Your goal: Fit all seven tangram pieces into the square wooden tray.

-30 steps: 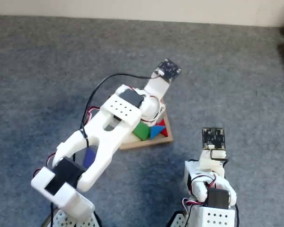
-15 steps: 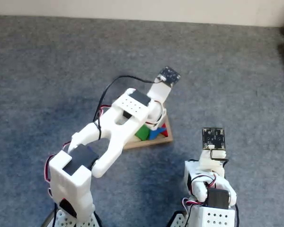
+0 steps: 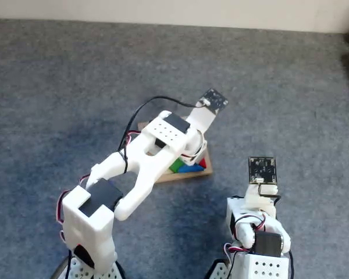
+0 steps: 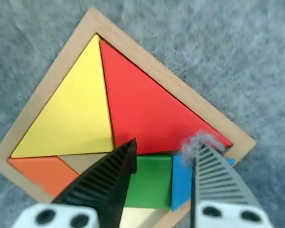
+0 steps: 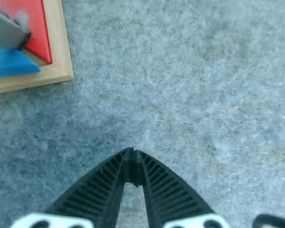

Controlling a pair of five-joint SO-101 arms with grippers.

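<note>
The square wooden tray [image 4: 180, 90] holds a large yellow triangle [image 4: 71, 114], a large red triangle [image 4: 147, 104], an orange piece [image 4: 42, 173], a green square [image 4: 152, 183] and a blue piece [image 4: 180, 183]. My left gripper [image 4: 164, 149] hangs open just above the tray, its fingers straddling the green square and the blue piece. In the high view the left arm [image 3: 168, 136] covers most of the tray [image 3: 189, 174]. My right gripper [image 5: 133, 166] is shut over bare carpet, near the tray's corner [image 5: 57, 71].
Grey carpet surrounds the tray on all sides. Bare tray floor shows by the green square at the tray's near edge. A strip of bare wood [image 4: 80, 161] shows between the yellow and orange pieces. A pale wall runs along the far edge [image 3: 174, 11].
The left arm has swung round at its base and its wrist has shifted slightly towards the tray's near right corner. The right arm has stayed still.
</note>
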